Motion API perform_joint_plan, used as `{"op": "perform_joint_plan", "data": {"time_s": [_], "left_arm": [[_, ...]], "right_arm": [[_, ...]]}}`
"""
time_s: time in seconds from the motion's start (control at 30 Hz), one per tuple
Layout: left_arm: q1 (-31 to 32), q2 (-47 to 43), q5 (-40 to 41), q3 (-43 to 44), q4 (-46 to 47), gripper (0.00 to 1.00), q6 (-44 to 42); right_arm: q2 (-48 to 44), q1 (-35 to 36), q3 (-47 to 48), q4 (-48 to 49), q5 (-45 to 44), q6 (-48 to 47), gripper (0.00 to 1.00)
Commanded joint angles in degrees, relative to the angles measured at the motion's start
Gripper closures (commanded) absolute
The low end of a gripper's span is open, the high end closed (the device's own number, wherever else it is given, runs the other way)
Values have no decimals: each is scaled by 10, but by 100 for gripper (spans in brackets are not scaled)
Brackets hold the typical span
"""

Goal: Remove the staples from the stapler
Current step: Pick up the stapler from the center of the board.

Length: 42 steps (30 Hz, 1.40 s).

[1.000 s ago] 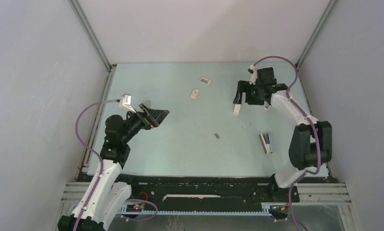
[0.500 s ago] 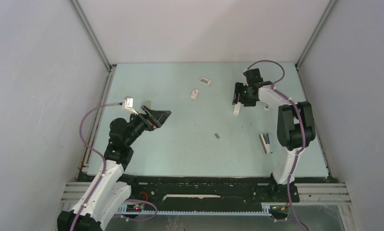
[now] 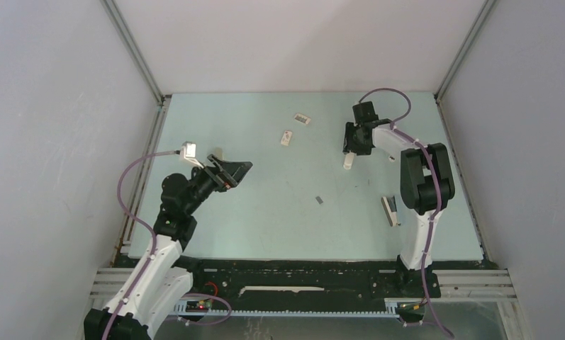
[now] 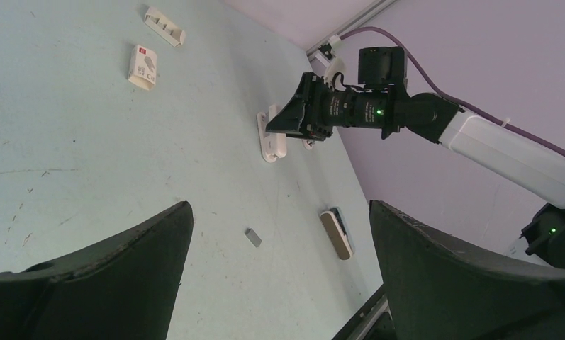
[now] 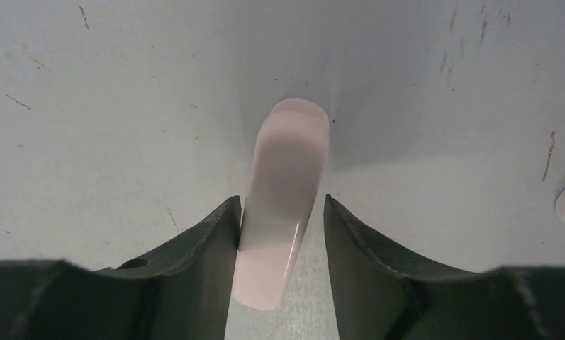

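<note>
Right end effector [image 5: 281, 200] has dropped astride the stapler [image 5: 290, 142] — grip unclear.

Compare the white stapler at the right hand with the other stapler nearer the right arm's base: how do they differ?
The white stapler is white all over; the other stapler has a darker top. The white stapler lies between the fingers of the right hand; the other stapler lies free, no hand near it. The white stapler sits farther up the table than the other stapler. Both lie on the table.
</note>
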<state>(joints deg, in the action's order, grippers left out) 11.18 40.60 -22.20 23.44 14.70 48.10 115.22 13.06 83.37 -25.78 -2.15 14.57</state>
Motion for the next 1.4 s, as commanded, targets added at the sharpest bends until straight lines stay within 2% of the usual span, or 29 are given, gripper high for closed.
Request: {"op": "perform_joint_plan", "data": {"time_s": [0.0, 0.23, 0.53, 0.83, 1.17, 1.37], "left_arm": [[6, 1, 4, -13, 30, 0, 7], [12, 14, -1, -9, 48, 0, 6], [33, 33, -6, -40, 124, 0, 16], [70, 75, 0, -56, 222, 0, 40], [135, 162, 41, -57, 337, 0, 73], [157, 199, 47, -49, 374, 0, 91]], "right_arm": [[-2, 6, 16, 17, -27, -8, 48], [-38, 7, -15, 35, 4, -30, 81], [-141, 6, -98, 64, 158, -108, 100], [-260, -5, -203, 86, 333, -129, 100], [-270, -9, -238, 134, 458, -16, 100], [-258, -11, -240, 174, 506, 66, 100]]}}
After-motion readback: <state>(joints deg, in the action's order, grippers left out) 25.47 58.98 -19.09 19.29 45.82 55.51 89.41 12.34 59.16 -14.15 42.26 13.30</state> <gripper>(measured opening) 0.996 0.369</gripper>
